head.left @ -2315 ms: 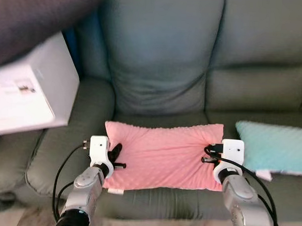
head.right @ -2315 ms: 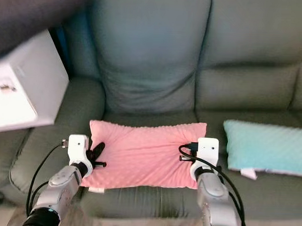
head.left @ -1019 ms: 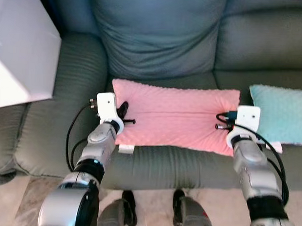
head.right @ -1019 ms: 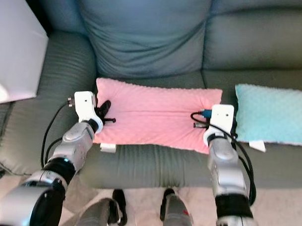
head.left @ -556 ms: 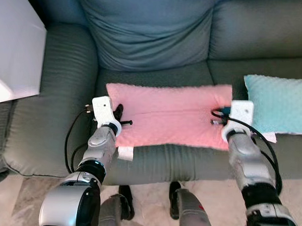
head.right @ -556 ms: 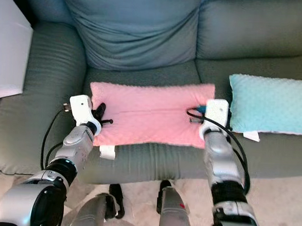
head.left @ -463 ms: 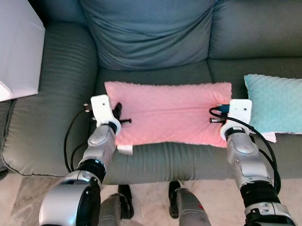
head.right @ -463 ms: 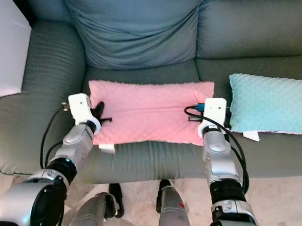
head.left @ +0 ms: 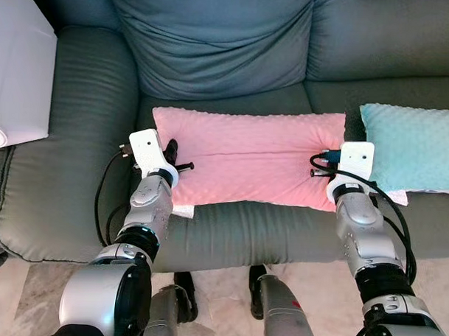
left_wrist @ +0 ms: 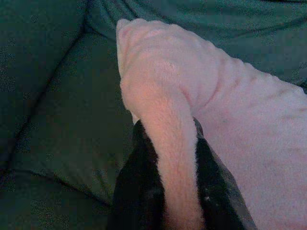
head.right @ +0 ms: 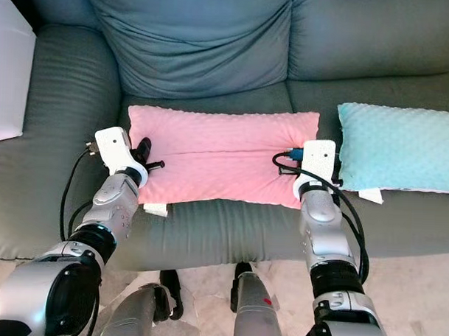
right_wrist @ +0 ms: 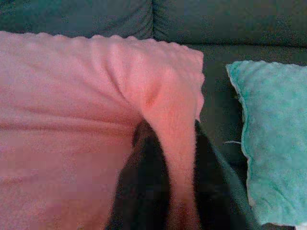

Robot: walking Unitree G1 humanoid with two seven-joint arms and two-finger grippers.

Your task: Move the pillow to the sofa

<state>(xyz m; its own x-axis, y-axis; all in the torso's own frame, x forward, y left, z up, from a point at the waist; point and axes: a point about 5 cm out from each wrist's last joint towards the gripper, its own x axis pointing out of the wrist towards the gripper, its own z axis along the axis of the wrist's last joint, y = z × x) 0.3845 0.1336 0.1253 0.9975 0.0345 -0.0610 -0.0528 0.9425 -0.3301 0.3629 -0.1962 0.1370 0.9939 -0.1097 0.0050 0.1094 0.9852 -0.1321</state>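
Observation:
A pink pillow (head.left: 247, 158) lies flat on the seat of the grey-green sofa (head.left: 85, 148), its front edge near the seat's front. My left gripper (head.left: 171, 150) is shut on the pillow's left end. My right gripper (head.left: 324, 160) is shut on its right end. In the left wrist view the black fingers (left_wrist: 139, 182) pinch a raised fold of pink fabric (left_wrist: 168, 158). The right wrist view has the same pinch, with fingers (right_wrist: 144, 177) on either side of a pink fold (right_wrist: 172, 143). A white tag (head.left: 182, 209) hangs at the pillow's front left corner.
A teal pillow (head.left: 410, 145) lies on the seat just right of the pink one. A large loose back cushion (head.left: 214, 42) leans behind. A white box (head.left: 18, 65) sits left of the armrest. Pale stone floor (head.left: 28, 308) and my own legs lie below.
The view has tipped down and drawn nearer to the sofa. The pillow sits slightly farther back on the seat. Both grippers have stayed shut on its ends.

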